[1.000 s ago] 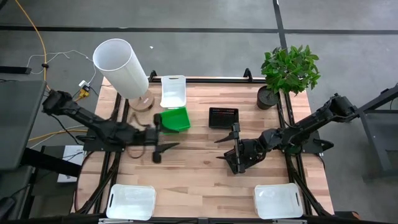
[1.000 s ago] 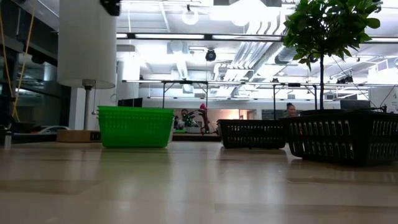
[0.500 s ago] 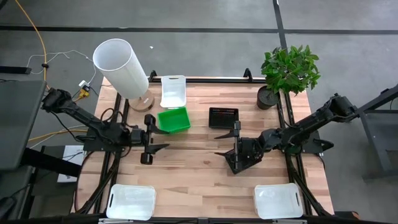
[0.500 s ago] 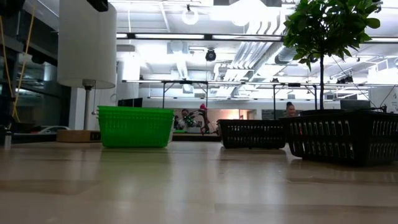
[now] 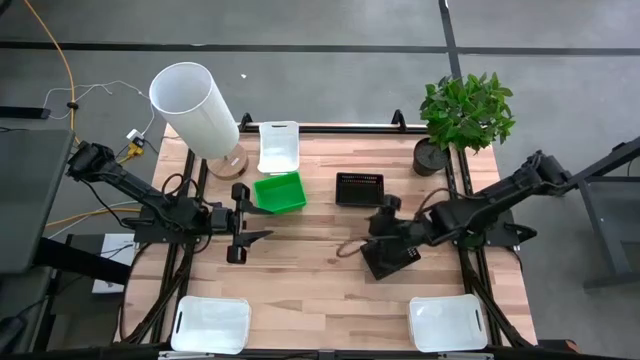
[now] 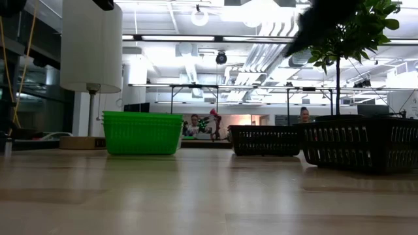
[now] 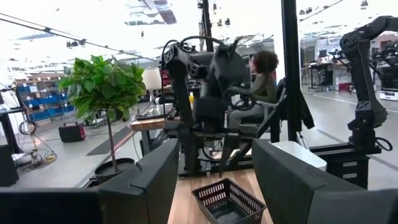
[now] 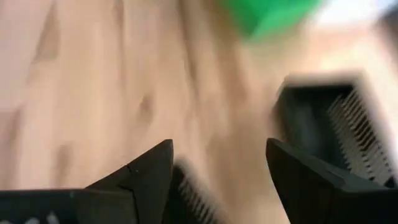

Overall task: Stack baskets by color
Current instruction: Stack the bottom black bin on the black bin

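Top-down: left gripper (image 5: 243, 225) open, parked left of centre on the wood table (image 5: 310, 290), just beside the green basket (image 5: 279, 192). White basket (image 5: 278, 147) sits behind the green one. Right gripper (image 5: 362, 240) open, near the black basket (image 5: 359, 188). Two more white baskets at the near corners (image 5: 210, 324) (image 5: 448, 322).

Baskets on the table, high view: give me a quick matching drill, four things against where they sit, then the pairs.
Things:
1. green basket
2. black basket
3. white basket
4. right gripper

Places:
A. at the table's far edge, beside the white cylinder
B. mid-table, open, above a second black basket
C. just in front of the white basket
D. centre of the table, near the plant pot

Pairs: 1-C, 2-D, 3-A, 4-B
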Controlling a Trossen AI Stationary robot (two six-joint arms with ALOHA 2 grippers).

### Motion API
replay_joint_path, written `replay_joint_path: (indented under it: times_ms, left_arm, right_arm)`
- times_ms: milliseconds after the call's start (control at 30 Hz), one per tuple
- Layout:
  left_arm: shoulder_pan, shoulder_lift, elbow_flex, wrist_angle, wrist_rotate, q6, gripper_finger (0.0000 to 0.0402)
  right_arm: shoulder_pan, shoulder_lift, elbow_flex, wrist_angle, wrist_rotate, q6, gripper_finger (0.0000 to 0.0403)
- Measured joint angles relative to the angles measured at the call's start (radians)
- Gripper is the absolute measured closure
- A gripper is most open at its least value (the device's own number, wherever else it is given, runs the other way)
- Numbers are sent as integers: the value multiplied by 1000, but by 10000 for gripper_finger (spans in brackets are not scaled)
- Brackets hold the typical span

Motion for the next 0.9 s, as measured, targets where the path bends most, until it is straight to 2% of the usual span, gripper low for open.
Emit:
replay_joint_path:
  times_ms: [67, 167, 333, 900]
  left_arm:
    - [0, 0, 0, 0, -1, 0, 211]
    - [0, 0, 0, 0, -2, 0, 211]
    - [0, 0, 0, 0, -2, -8, 211]
    - [0, 1, 0, -12, -2, -35, 211]
  right_arm:
    - [0, 12, 17, -104, -78, 62, 158]
    - [12, 24, 7, -198, -112, 76, 158]
    - [12, 64, -47, -208, -198, 59, 158]
    - [4, 308, -51, -182, -53, -119, 158]
